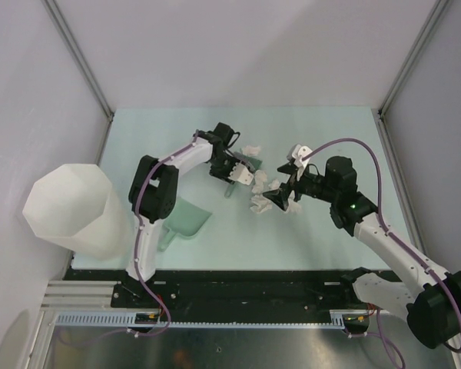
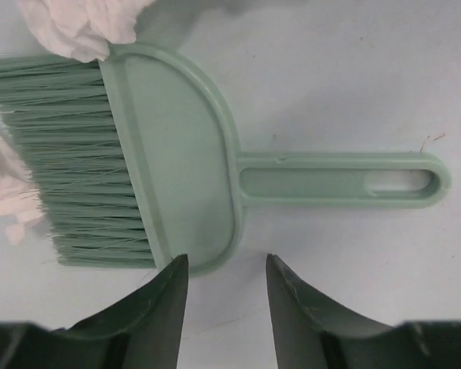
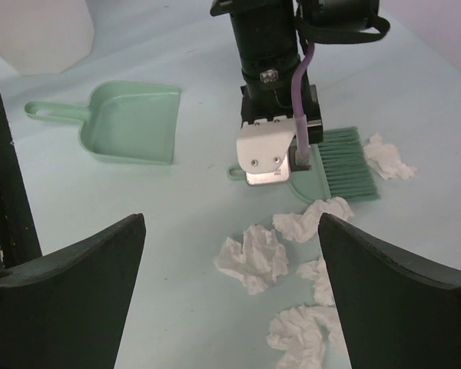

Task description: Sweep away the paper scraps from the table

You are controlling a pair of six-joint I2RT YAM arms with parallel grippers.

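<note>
Several crumpled white paper scraps (image 1: 260,203) lie mid-table (image 1: 315,138). In the right wrist view one scrap (image 3: 253,257) lies between my wide-open, empty right gripper's (image 3: 230,223) fingers, with others beside it (image 3: 313,219) and one past the brush (image 3: 388,157). A green hand brush (image 2: 169,154) lies flat, bristles touching scraps (image 2: 77,23). My left gripper (image 2: 224,265) is open and empty, just above the brush head's edge. In the top view the left gripper (image 1: 232,173) is over the brush (image 1: 248,163) and the right gripper (image 1: 275,200) is among the scraps.
A green dustpan (image 1: 188,223) lies near the left arm and also shows in the right wrist view (image 3: 131,123). A large white translucent bin (image 1: 69,207) stands at the table's left front edge. Grey walls close the table's sides and back.
</note>
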